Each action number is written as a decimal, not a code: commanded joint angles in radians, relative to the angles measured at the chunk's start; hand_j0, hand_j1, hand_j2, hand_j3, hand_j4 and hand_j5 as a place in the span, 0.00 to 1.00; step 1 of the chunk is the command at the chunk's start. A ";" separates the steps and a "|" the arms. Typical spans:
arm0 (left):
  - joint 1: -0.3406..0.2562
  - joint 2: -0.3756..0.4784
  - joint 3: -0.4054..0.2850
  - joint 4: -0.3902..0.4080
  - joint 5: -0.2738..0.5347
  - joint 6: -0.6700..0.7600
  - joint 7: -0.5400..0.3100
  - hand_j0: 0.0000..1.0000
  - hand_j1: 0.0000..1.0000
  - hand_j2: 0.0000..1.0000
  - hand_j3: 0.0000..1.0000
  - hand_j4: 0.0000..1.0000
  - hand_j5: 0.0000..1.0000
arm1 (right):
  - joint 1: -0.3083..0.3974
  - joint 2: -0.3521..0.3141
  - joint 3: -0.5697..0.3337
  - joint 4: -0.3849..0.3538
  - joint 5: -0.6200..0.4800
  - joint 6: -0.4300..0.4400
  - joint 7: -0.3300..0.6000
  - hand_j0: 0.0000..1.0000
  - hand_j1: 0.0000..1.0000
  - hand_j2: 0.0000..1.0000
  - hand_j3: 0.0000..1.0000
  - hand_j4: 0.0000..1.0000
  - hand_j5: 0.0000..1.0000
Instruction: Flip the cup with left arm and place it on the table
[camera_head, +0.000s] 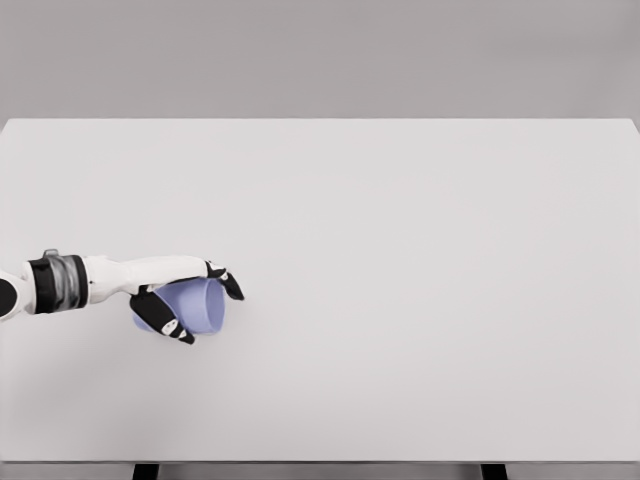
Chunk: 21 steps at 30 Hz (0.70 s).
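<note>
A pale lavender cup (197, 305) lies on the white table (400, 260) at the left, tilted on its side. My left hand (190, 302) comes in from the left edge and wraps around it. The thumb curls under the cup's near side and the fingers (228, 282) reach over its far side. The white forearm with its black and grey wrist band (60, 280) stretches level above the table. Part of the cup is hidden behind the hand, but its opening can be seen, facing right. The right arm does not show.
The table's front edge runs along the bottom of the picture, with two dark legs (146, 471) just below it. A plain grey wall stands behind the far edge.
</note>
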 joint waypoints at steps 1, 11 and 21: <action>0.000 0.012 0.009 0.000 0.005 -0.039 -0.004 0.55 0.55 0.55 0.55 0.55 0.55 | 0.000 0.000 0.000 0.000 0.000 0.000 0.000 1.00 1.00 1.00 1.00 1.00 1.00; 0.198 0.107 0.284 0.069 0.258 -0.463 -0.258 0.56 0.56 0.56 0.56 0.56 0.56 | 0.000 0.000 0.000 0.000 0.000 0.000 0.000 1.00 1.00 1.00 1.00 1.00 1.00; 0.213 -0.186 0.374 0.375 0.634 -0.495 -0.258 0.60 0.60 0.60 0.60 0.60 0.60 | 0.000 0.000 0.000 0.000 0.000 0.000 0.000 1.00 1.00 1.00 1.00 1.00 1.00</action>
